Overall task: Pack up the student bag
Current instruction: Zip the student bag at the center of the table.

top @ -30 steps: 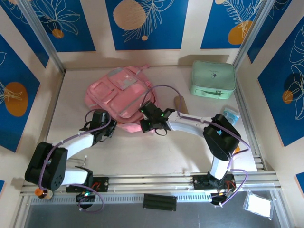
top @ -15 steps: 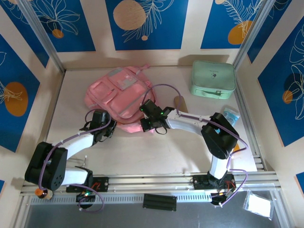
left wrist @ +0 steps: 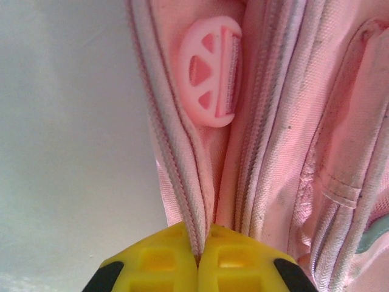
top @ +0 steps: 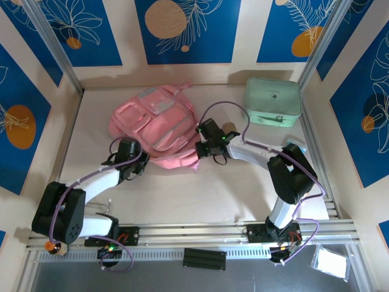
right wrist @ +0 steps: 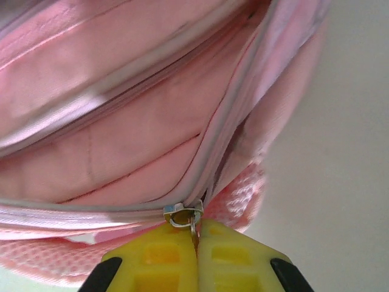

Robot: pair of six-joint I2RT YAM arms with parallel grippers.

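The pink student bag (top: 155, 125) lies flat on the left half of the table, toward the back, its grey strips facing up. My left gripper (top: 135, 161) is at the bag's near left edge, shut on the bag's zipper seam fabric (left wrist: 196, 201); a pink round plastic buckle (left wrist: 213, 70) sits just beyond. My right gripper (top: 205, 146) is at the bag's right edge, shut on the metal zipper pull (right wrist: 184, 214). The zipper track (right wrist: 228, 121) runs away from the slider, and the gap behind it shows the bag's inner lining.
A mint green hard case (top: 273, 101) stands at the back right. A tan flat object (top: 230, 130) lies just behind my right arm, and a small blue packet (top: 296, 146) sits by the right rail. Aluminium rails edge the table.
My right gripper has pulled the zipper pull to the right and farther back along the bag's edge. The bag's near right side shifted with it. The left gripper has stayed put.
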